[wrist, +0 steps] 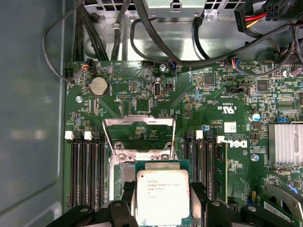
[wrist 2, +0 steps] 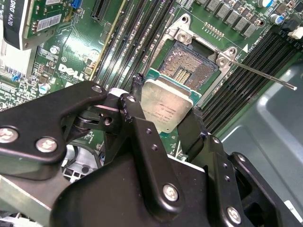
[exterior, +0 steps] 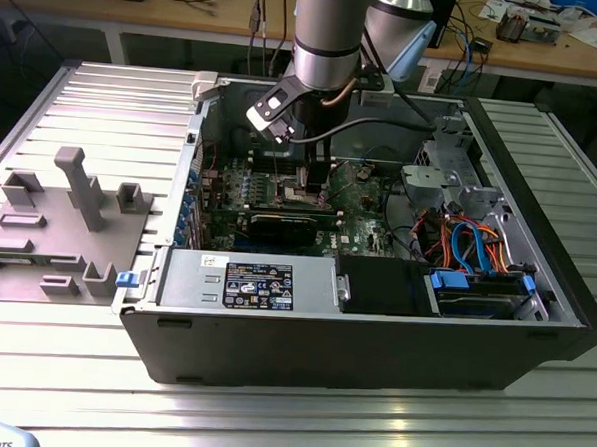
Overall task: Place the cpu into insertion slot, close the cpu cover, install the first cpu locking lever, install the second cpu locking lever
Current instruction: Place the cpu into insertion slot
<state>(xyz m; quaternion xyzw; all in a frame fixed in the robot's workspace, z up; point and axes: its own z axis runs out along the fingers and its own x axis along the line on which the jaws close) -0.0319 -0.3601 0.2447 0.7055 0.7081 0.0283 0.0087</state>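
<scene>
In both wrist views my gripper (wrist 2: 165,106) (wrist: 163,191) is shut on the cpu (wrist 2: 166,105) (wrist: 163,196), a flat silver-topped square chip pinched on two opposite edges by the black fingers (wrist: 127,191). The chip hangs just above the insertion slot (wrist 2: 187,66) (wrist: 124,171), whose dark pin field lies partly uncovered on the green motherboard (wrist: 142,94). The cpu cover (wrist: 138,121) stands swung open beyond the slot. Two thin locking levers (wrist 2: 260,73) (wrist 2: 150,52) stick out, unlatched. In the exterior view the gripper (exterior: 316,179) reaches down inside the open computer case (exterior: 373,338).
Black memory slots (wrist: 87,170) flank the socket on both sides. A finned heat sink (wrist: 286,142) and a long black card (exterior: 283,228) sit nearby. Cables (wrist: 156,42) run along the case wall. A grey power supply (exterior: 245,281), a drive cage (exterior: 477,253) and a grey fixture block (exterior: 68,221) show too.
</scene>
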